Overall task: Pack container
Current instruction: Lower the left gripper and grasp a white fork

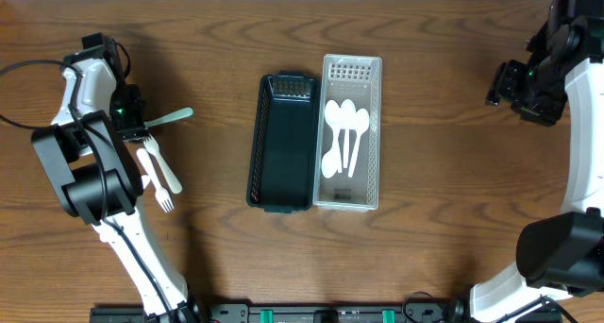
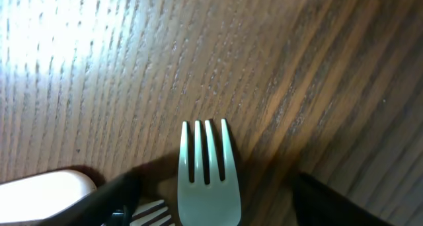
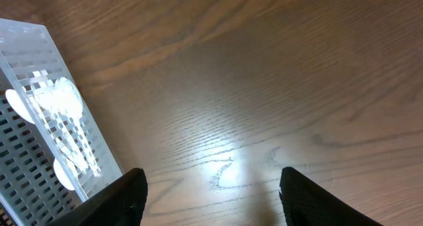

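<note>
far left, the left gripper (image 1: pixel 136 121) sits low over the table (image 1: pixel 453 219), jaws parted. the pale green fork (image 2: pixel 206 176) lies between its fingers (image 2: pixel 109 203), tines pointing out, and neither finger touches it in the wrist view. just beside it, white forks (image 1: pixel 157 164) lie loose on the wood. moving to centre, the dark container (image 1: pixel 283 144) stands with nothing in it, pressed side by side against the clear container (image 1: pixel 373 134), where white spoons (image 1: pixel 344 134) rest. over on the right, the right gripper (image 1: pixel 502 85) hangs well apart from the containers, jaws spread, nothing between them.
</note>
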{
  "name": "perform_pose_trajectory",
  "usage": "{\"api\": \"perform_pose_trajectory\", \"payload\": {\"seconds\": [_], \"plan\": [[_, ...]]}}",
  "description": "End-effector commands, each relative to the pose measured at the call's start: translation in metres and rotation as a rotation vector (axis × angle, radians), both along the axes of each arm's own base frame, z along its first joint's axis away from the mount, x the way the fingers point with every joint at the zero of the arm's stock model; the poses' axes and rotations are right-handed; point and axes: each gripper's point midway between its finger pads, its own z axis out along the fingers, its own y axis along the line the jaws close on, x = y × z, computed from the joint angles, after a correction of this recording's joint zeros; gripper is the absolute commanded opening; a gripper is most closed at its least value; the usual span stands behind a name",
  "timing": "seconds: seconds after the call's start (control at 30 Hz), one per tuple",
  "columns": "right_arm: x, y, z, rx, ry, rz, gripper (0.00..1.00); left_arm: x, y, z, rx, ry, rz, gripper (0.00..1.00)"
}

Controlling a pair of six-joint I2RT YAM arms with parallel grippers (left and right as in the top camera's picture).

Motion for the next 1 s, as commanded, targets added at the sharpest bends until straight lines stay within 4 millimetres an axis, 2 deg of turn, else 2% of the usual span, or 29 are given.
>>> {"api": "perform_pose_trajectory", "payload": {"seconds": [0.0,0.23,0.33,0.4,0.63,0.73,0.87,0.97], "plan": [[0.0,0.0,0.0,-0.001,0.003,-0.012,0.68,-0.004,-0.001,-0.009,-0.014,0.021,0.005,0.69],[0.0,0.0,0.0,0.0,0.005,-0.012,0.68,-0.004,-0.002,-0.009,-0.021,0.019,0.005,0.52],[0.0,0.0,0.0,0.0,0.005,-0.012,0.68,-0.004,-0.002,-0.009,-0.021,0.019,0.005,0.36],[0.0,0.0,0.0,0.0,0.005,-0.013,0.67,-0.004,-0.002,-0.009,-0.021,0.019,0.005,0.32],[0.0,0.0,0.0,0.0,0.005,-0.012,0.68,-0.003,-0.002,-0.009,-0.024,0.017,0.005,0.29],[0.0,0.0,0.0,0.0,0.005,-0.012,0.68,0.0,-0.004,-0.009,-0.039,0.0,0.004,0.22],[0.0,0.0,0.0,0.0,0.005,-0.012,0.68,0.015,-0.01,-0.005,-0.077,-0.06,-0.056,0.1],[0.0,0.0,0.0,0.0,0.005,-0.012,0.68,0.027,-0.013,0.006,-0.091,-0.119,-0.102,0.08]]}}
